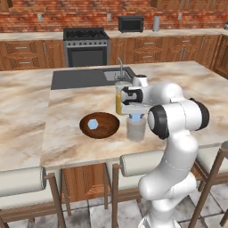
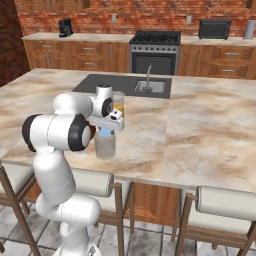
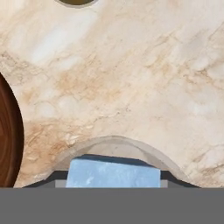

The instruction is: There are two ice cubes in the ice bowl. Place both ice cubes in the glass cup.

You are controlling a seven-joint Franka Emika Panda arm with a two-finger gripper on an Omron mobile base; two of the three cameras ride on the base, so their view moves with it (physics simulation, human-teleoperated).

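The end effector (image 1: 135, 116) hangs directly over the cup (image 1: 136, 129), its fingers drawn in narrow on one ice cube (image 3: 113, 174), a pale blue, translucent block with flat faces. In the hand view this cube sits between the dark fingertips, with the curved clear rim of the cup (image 3: 114, 142) arcing just beyond it. Whether the cube touches the rim is hard to judge, since the lower part of that view is cut off. The cup is a short, clear, greyish tumbler standing upright on the surface (image 1: 62, 120), a smooth island top of beige and tan marbled stone. Just beside the cup is the bowl (image 1: 99, 125), wide, shallow and round, of dark brown wood. One second cube (image 1: 93, 124), the same pale blue, lies inside the bowl near its middle. That makes two cubes in all: one gripped, one in the bowl. A taller glass (image 1: 119, 100) holding orange liquid stands right behind the end effector, partly hidden by it. There are two glasses and one bowl.
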